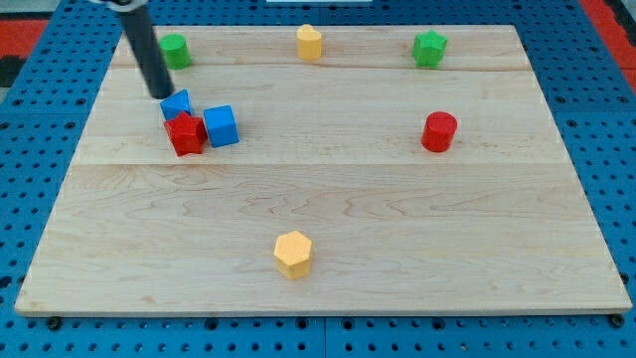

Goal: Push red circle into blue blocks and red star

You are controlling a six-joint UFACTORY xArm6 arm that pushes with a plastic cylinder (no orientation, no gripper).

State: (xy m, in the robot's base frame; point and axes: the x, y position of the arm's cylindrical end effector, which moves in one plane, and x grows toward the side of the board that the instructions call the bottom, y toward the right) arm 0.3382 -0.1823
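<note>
I'm moving my tip (164,94), bare, beside the 2 blue blocks (221,126) and red star (185,134) near the desk's top-left corner. The red circle (438,131) is sitting well apart toward the right edge, unpushed; next I'm needing to circle behind it.

A pale wooden board (328,229) of joined planks lay on a blue perforated surface (40,70) dotted with regular holes. A red strip (608,18) showed at the view's top right corner. Light fell evenly, casting soft shadows.
</note>
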